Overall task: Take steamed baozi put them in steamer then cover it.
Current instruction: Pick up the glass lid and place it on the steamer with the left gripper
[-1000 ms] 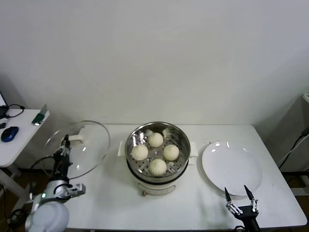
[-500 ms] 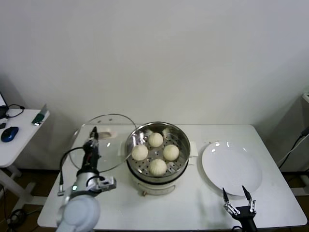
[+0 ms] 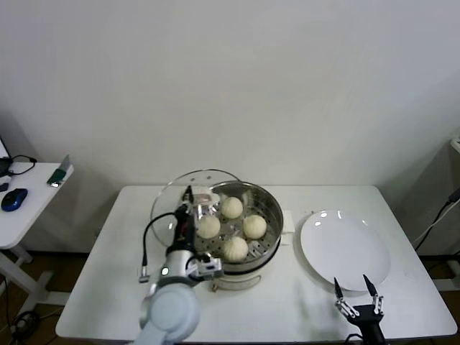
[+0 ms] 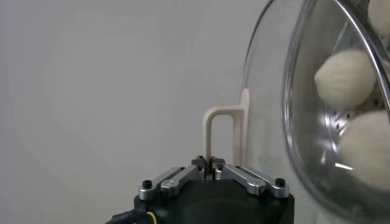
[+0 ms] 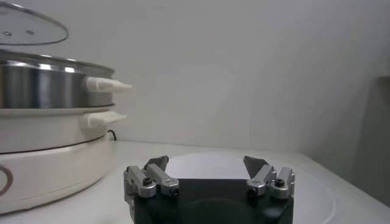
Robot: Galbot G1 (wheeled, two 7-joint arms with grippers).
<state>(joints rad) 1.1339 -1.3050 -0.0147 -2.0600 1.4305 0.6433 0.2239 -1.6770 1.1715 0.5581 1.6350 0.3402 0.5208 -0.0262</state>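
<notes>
Head view: four baozi (image 3: 231, 207) inside steamer (image 3: 267, 237)

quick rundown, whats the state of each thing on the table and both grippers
lid: off the table, tilted, partly over the steamer's left rim, not seated
steamer: uncovered, on its white base
buns: four, all inside the steamer
plate: bare, flat on the table
left gripper: shut on the lid's handle
right gripper: open, holding nothing, near the plate's front edge
</notes>
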